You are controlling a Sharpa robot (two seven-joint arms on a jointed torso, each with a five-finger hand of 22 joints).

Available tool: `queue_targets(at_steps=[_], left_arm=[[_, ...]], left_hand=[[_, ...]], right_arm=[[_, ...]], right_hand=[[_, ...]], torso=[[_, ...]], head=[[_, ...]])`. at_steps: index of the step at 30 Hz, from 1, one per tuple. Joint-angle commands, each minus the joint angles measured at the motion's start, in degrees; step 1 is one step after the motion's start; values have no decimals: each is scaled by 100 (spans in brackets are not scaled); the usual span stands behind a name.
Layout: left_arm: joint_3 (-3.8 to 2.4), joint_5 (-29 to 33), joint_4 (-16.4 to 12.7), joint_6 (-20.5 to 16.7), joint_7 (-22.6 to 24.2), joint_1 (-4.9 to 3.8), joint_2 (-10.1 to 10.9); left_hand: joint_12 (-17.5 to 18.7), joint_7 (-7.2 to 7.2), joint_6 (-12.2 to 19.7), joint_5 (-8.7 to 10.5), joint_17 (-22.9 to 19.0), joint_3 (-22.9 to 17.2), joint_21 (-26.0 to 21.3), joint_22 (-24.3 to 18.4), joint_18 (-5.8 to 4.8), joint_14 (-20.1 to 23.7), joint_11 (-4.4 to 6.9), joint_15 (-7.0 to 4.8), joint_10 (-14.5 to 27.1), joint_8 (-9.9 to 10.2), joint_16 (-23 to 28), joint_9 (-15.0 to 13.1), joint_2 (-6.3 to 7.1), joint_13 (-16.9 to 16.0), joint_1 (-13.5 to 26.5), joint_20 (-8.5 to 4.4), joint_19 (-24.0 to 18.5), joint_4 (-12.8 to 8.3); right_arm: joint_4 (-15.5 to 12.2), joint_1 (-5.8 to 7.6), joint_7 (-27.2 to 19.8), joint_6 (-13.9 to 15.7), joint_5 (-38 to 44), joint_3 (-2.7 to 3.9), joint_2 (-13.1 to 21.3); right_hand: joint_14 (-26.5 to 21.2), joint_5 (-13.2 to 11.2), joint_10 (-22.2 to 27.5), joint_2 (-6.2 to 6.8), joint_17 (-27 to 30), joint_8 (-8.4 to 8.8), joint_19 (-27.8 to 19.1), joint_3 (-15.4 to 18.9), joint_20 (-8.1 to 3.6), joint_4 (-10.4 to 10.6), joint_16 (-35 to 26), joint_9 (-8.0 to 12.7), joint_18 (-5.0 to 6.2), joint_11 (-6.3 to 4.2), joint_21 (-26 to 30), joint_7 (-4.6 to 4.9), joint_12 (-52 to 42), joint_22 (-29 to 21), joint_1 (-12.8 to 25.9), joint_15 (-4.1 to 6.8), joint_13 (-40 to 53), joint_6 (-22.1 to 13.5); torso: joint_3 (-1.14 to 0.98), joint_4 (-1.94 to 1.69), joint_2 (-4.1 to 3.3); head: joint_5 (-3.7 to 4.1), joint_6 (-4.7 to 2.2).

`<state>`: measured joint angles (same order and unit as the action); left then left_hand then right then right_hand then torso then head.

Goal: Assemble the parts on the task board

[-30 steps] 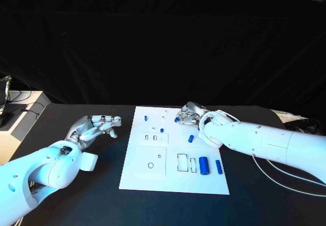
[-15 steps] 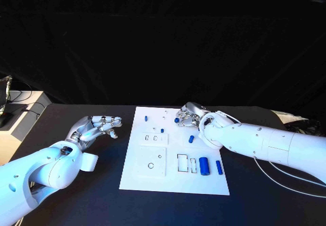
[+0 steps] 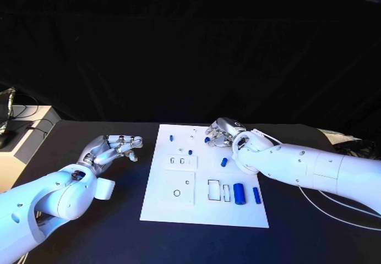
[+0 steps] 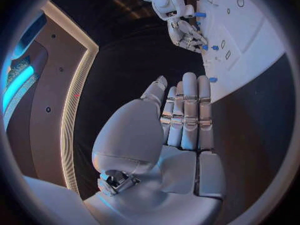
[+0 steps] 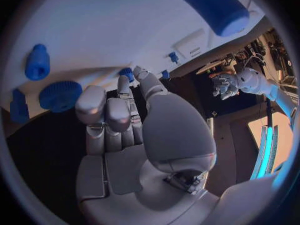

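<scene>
While flat, white task board [image 3: 205, 212] carries blue parts [image 3: 238, 193] | left hand [image 3: 111, 149] spread, empty | right hand [image 3: 222, 133] grip unclear

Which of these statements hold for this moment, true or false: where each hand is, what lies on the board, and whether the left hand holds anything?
1. The left hand is beside the task board, over the black table. True.
2. The left hand holds a blue part. False: its fingers are apart and nothing is in them.
3. The right hand is over the far part of the board. True.
4. The big blue cylinder stands upright in a hole. False: it lies on its side on the board, next to a slimmer blue pin.
5. The board has been cleared of blue parts. False: several lie on it.
</scene>
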<state>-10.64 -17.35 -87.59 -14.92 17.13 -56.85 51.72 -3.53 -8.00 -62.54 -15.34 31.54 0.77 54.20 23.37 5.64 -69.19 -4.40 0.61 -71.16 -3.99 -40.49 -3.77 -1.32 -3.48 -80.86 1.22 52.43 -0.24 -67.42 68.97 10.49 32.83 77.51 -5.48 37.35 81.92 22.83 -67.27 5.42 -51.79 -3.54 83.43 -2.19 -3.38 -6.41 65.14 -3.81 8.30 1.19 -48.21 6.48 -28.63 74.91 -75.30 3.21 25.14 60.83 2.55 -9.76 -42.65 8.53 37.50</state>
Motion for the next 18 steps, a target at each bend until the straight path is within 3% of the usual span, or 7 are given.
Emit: queue_targets(at_steps=[1, 6, 18], left_arm=[[-4, 13, 3, 110, 12, 3, -15], [-4, 13, 15, 109, 11, 7, -21], [-4, 13, 19, 97, 7, 10, -28]], left_hand=[[-13, 3, 25, 0, -9, -42, 22, -7, 88, 34, -14, 0, 33, 17, 3, 1, 9, -9, 2, -15, -37, 4], [-13, 3, 25, 0, -9, -42, 22, -7, 88, 34, -14, 0, 33, 17, 3, 1, 9, -9, 2, -15, -37, 4], [-13, 3, 25, 0, -9, -42, 22, -7, 88, 34, -14, 0, 33, 17, 3, 1, 9, -9, 2, -15, -37, 4]], right_arm=[[3, -3, 152, 112, 330, 1, -24], [29, -2, 190, 7, 370, 2, -52], [82, -2, 271, -387, 311, 2, -106]], right_hand=[[23, -13, 548, -39, -26, -18, 412, 27, -90, -11, 20, -11, -153, -41, -44, -7, -979, 604, -9, 30, 911, 54], [33, -36, 921, -79, -180, -16, 417, -31, -84, -47, 128, -11, -170, -53, -234, -26, -2144, 645, 36, 33, 2045, 109], [65, -121, 841, -81, -523, -22, 426, -143, -75, 57, 373, -15, -218, -67, -736, -64, -2710, 735, 102, 25, 2964, 244]], torso=[[0, 5, -6], [6, 6, -10], [-5, 9, -5]], head=[[-7, 8], [-4, 16], [-3, 43]])
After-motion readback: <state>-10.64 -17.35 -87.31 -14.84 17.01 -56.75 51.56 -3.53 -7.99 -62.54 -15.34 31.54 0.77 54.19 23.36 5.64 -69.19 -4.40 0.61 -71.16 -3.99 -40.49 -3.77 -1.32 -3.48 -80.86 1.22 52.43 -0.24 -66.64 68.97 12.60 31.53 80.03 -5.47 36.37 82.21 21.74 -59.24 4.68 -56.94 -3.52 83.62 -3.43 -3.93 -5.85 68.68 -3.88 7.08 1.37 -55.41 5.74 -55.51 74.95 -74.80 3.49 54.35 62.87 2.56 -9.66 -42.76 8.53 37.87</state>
